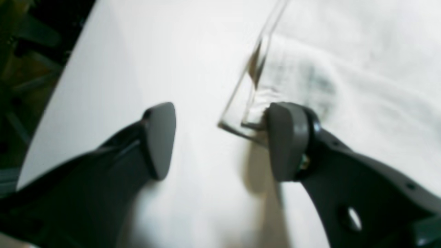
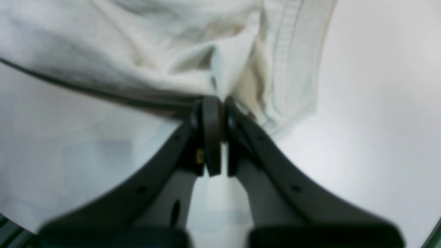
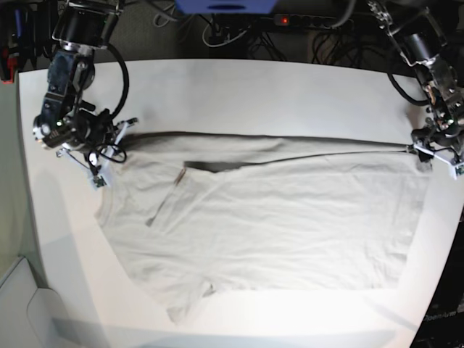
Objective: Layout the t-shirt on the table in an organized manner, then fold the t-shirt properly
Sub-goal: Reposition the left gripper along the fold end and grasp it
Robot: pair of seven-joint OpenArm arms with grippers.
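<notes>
Right claw (image 2: 218, 113): jaws pressed together on a pinch of shirt (image 3: 268, 225) fabric at the sleeve end, next to the ribbed collar band. The hold keeps that end raised and pulled outward so the upper edge runs straight.

Left claw (image 1: 220, 137): jaws well apart, nothing between them. One pad (image 1: 287, 137) hangs over the shirt's hem corner; the other stands over bare table (image 1: 155, 62). The corner lies flat on the table, and the grip here is about to close.

Shirt: spread across the middle of the table, long axis running from one claw to the other. Collar and sleeves sit at the right claw's end, hem at the left claw's end. In the base view the edge farthest from the camera is taut between the two claws; a fold shadow lies just inside it near the collar. The body is mostly flat with light wrinkles; the near sleeve points toward the near table edge.

Table: white, bare on all sides of the shirt.

Stage (judgement): layout nearly complete; folding begun.

Next need (judgement): the left claw must close on the hem corner without dragging the shirt askew.

Risk (judgement): the pinched fabric may bunch on release.
</notes>
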